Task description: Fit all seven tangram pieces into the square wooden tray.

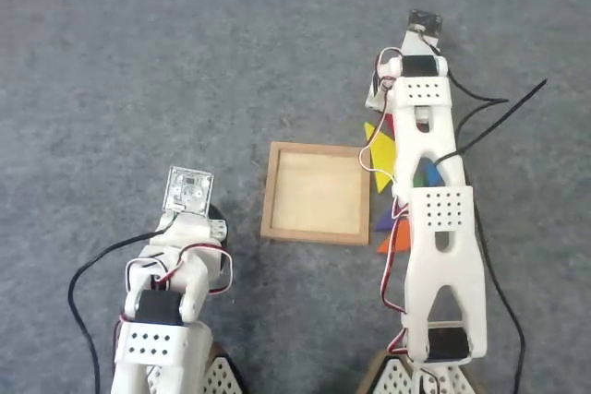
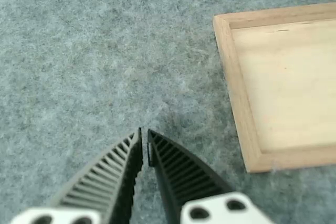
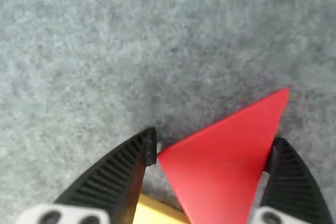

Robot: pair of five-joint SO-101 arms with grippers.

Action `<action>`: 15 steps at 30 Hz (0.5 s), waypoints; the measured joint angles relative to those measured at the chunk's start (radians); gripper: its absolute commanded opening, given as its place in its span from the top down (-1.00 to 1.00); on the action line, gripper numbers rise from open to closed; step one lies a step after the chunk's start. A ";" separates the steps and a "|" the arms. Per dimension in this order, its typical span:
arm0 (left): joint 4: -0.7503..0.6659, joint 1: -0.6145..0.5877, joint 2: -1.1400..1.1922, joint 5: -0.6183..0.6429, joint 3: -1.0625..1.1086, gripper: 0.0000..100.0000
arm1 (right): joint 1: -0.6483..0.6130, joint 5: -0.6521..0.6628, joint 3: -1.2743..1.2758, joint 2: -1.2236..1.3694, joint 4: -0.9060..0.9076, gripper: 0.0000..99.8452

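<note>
Clamping a red triangle (image 3: 227, 167), the right gripper (image 3: 213, 148) sits far-right of the wooden tray (image 1: 270, 193). We find the left gripper (image 2: 145, 139) with jaws together.

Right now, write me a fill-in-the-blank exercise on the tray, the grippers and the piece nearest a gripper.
1. The wooden tray holds ____ tangram pieces.
2. The left gripper is ____ and sits over bare carpet beside the tray.
3. The triangle at the right gripper is coloured ____.

Missing words: no; shut; red.
</note>
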 measured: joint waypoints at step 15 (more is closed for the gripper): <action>0.000 0.000 0.000 0.000 0.000 0.97 | 0.043 0.000 -0.012 0.003 0.003 0.64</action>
